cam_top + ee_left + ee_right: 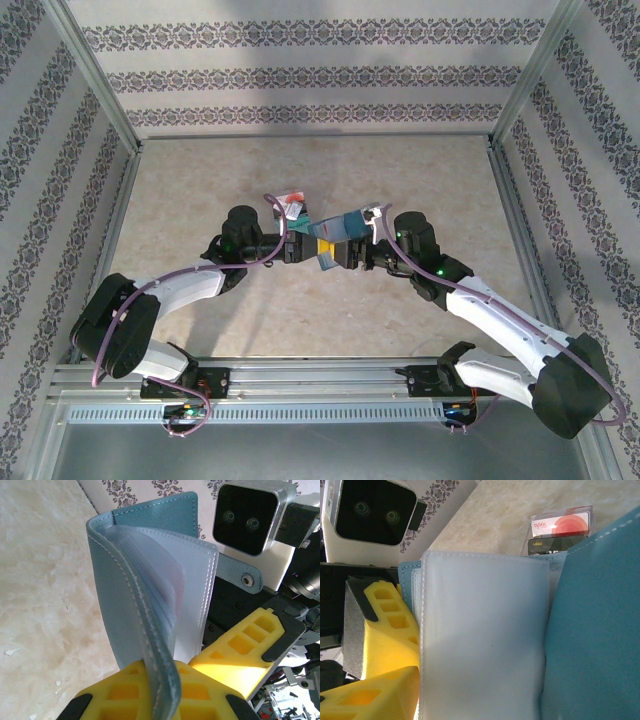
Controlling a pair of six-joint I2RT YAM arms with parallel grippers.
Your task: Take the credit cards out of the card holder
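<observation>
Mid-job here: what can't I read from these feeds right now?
Right wrist: credit cards peek out, their lower parts hidden behind the card holder; the frosted sleeve masks the slots.
Left wrist: the card count inside, blurred through the stacked sleeves.
Top: where the holder is gripped, too small to tell.
</observation>
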